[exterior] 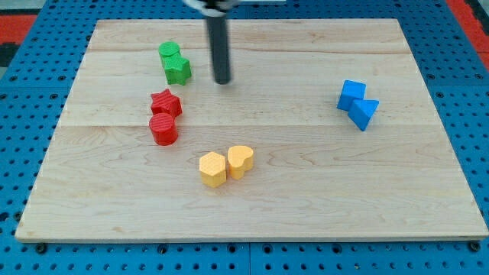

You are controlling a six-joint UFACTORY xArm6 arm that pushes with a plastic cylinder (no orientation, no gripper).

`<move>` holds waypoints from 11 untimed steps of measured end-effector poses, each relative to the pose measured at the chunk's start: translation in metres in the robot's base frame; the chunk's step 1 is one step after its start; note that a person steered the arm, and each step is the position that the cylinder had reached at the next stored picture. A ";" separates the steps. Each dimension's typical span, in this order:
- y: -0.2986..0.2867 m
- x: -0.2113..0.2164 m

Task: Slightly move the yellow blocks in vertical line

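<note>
Yellow hexagonal block [212, 169] touching yellow heart-shaped block [240, 161] on pale wood grain; my tip [221, 80] well away, grasping nothing.

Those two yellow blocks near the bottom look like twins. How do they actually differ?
Shape: the yellow hexagon block has a flat-sided, six-cornered top, while the yellow heart block has a notched, rounded top.
Position: the yellow hexagon block sits toward the view's left and slightly lower; the yellow heart block sits right and slightly higher.
Shared: same colour, similar size, touching side by side, both well away from my tip.
</note>
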State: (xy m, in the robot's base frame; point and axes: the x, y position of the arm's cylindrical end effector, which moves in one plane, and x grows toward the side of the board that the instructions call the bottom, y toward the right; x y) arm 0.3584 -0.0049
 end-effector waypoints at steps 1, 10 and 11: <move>0.050 0.097; -0.067 0.176; -0.052 0.165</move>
